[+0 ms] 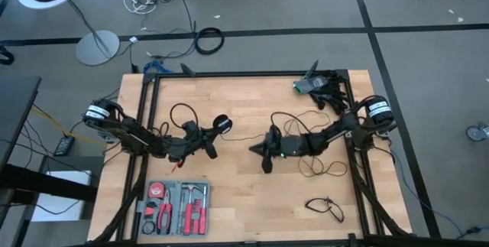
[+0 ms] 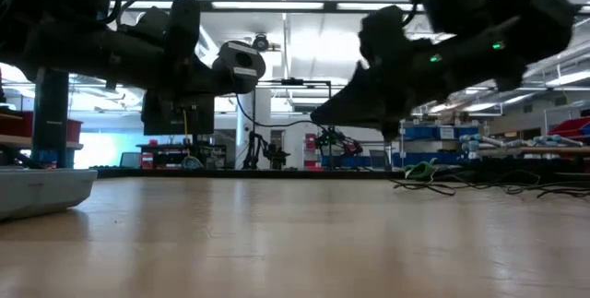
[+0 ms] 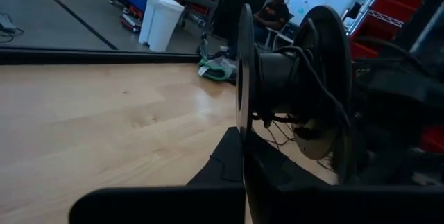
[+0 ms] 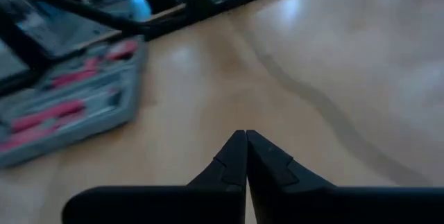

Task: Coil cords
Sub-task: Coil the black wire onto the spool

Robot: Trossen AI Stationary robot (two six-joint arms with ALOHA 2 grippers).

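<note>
Clock face read from above, 6 o'clock at the near edge of the bench [image 1: 244, 201].

Near edge, 7 o'clock: grey case [image 1: 174, 207] lying flat, open, red-handled implements inside. Near edge, 5 o'clock: short cord [image 1: 325, 207], thin and black, lying in a small flat loop, well apart from both arms.

Mid-bench, just past centre toward 3 o'clock: right tool [image 1: 258, 152], closed tip to tip, pointing toward 9 o'clock above the wood; cannot tell whether any cord is caught between the tips. Behind it, under the right arm: loose loops [image 1: 321, 169] of thin black cord on the bench.

Mid-bench, toward 9 o'clock: left tool [image 1: 205, 138], clamped shut on the rim of the disc [image 1: 221, 125], held on edge, clear of the wood. Long cord [image 1: 182, 112] wound at the disc's hub, running as a thin line toward the right tool.

Far corner, 1 o'clock: green-grey device [image 1: 309, 85].

Beyond the bench, in the room: person [image 3: 276, 9], seated.
</note>
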